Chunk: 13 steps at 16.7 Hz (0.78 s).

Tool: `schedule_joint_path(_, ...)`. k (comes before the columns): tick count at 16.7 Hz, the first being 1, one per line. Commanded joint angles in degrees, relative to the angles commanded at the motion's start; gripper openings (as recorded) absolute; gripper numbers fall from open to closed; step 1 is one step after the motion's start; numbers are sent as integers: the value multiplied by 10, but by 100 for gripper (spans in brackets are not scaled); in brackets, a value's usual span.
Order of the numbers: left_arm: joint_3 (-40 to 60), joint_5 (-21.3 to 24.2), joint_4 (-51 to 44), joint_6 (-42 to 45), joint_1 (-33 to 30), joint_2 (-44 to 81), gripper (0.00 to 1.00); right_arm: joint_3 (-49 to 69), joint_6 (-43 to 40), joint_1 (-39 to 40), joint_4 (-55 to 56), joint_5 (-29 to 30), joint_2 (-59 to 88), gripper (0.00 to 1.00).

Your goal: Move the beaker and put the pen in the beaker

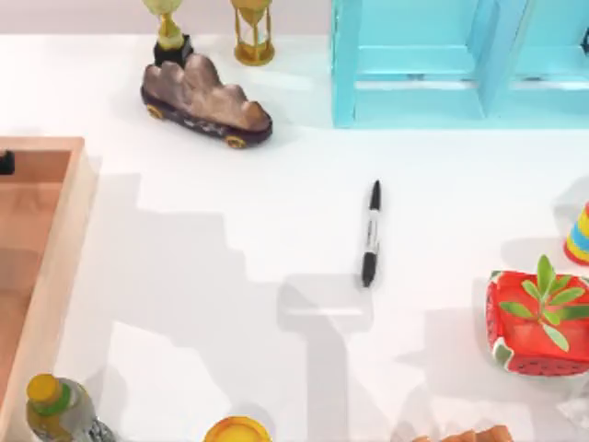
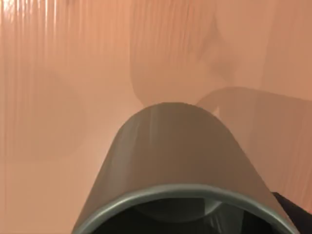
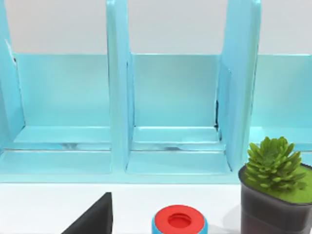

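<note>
The pen (image 1: 371, 235), slim and black with a pale label band, lies flat on the white table near the middle, pointing toward the back. The beaker (image 2: 175, 161), a plain grey cup with a dark inside, is very close in the left wrist view, its mouth toward the camera, over the wooden tray's floor. A dark part of my left gripper (image 2: 292, 214) sits beside the beaker's rim, and a small dark piece of it (image 1: 5, 163) shows at the left edge over the tray. The right arm is parked off the table's right side.
A wooden tray (image 1: 69, 230) runs along the left side. A yellow-capped bottle (image 1: 51, 405) and a yellow disc (image 1: 237, 430) stand at the front. A mountain-shaped ornament (image 1: 207, 101), trophy, hourglass and blue shelf (image 1: 442, 64) line the back. A watermelon cube (image 1: 538, 322) sits right.
</note>
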Motion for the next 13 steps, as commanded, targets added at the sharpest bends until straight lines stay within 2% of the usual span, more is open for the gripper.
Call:
schedule_joint_path(3, 70, -1, -68, -64, -51, -11, 0, 0, 0, 0, 0, 0, 0, 100)
schedule_joint_path(9, 170, 4, -259, -162, -211, -32, 0, 0, 0, 0, 0, 0, 0, 100)
schedule_joint_path(13, 184, 6, -293, -179, -247, -42, 0, 0, 0, 0, 0, 0, 0, 100)
